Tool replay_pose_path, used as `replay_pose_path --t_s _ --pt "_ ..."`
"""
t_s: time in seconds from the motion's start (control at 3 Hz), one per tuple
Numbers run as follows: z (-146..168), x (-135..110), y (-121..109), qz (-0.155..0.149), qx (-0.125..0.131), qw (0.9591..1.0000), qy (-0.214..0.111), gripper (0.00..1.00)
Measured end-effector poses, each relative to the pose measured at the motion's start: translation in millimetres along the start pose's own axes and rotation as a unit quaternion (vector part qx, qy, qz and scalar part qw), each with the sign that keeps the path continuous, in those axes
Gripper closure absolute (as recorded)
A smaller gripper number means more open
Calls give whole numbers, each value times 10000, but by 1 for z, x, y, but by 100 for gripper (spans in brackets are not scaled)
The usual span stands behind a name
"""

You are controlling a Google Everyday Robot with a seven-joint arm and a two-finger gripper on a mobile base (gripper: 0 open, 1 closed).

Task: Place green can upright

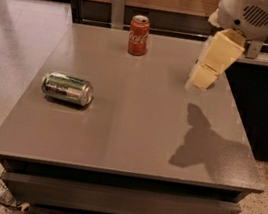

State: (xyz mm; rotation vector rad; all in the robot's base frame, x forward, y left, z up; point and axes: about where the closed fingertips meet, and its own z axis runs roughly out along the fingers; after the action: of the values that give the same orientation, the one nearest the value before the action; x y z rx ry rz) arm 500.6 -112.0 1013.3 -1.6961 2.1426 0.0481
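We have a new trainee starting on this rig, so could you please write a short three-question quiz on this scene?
1. True or false: the green can stands upright on the table.
2. Multiple choice: the tool hangs over the table's A) near left corner, B) far right part, C) front middle.
3. Fill in: the can standing upright near the table's far edge is the ____ Coca-Cola can.
Key: 1 false, the green can lies on its side at the left; 2 B; 3 red.
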Motion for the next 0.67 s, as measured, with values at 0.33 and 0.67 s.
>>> replay_pose_path --t_s 0.33,0.67 --pt "17 -51 -1 117 -117 9999 50 0" --pt "54 -115 11 28 -105 9998 162 0"
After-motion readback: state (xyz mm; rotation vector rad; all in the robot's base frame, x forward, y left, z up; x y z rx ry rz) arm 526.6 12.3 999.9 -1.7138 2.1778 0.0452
